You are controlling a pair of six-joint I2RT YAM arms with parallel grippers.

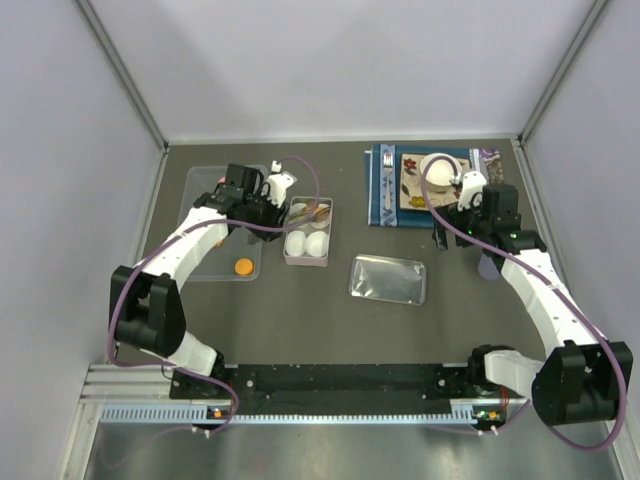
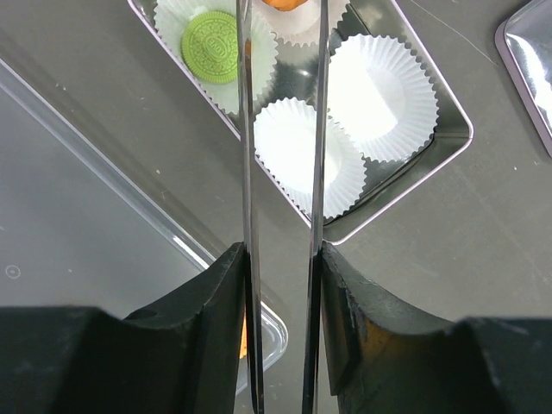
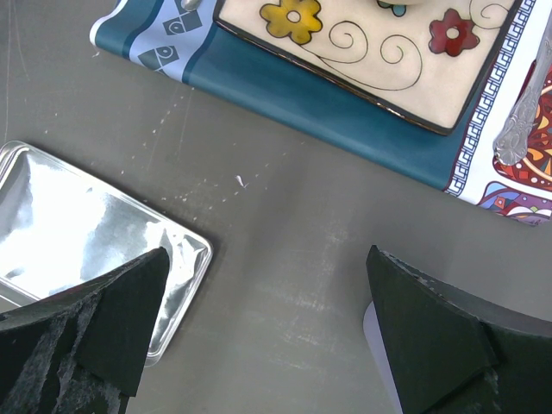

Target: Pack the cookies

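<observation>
My left gripper (image 1: 292, 207) carries two long thin metal blades (image 2: 247, 129) reaching over the metal four-cup box (image 2: 448, 142). Between their far ends, over a far paper cup, sits an orange cookie (image 2: 283, 3), cut off by the top edge of the left wrist view. A green cookie (image 2: 211, 46) lies in the cup beside it. The two near cups (image 2: 379, 86) hold only white paper. Another orange cookie (image 1: 243, 266) lies in the clear tray (image 1: 205, 215). My right gripper (image 3: 267, 336) is open above bare table, right of the silver lid (image 3: 78, 233).
The silver lid (image 1: 389, 279) lies flat between the arms. A blue placemat (image 1: 385, 195) with a flowered plate (image 3: 371, 52) and cutlery sits at the back right. A pale lilac piece (image 1: 490, 265) lies under the right arm.
</observation>
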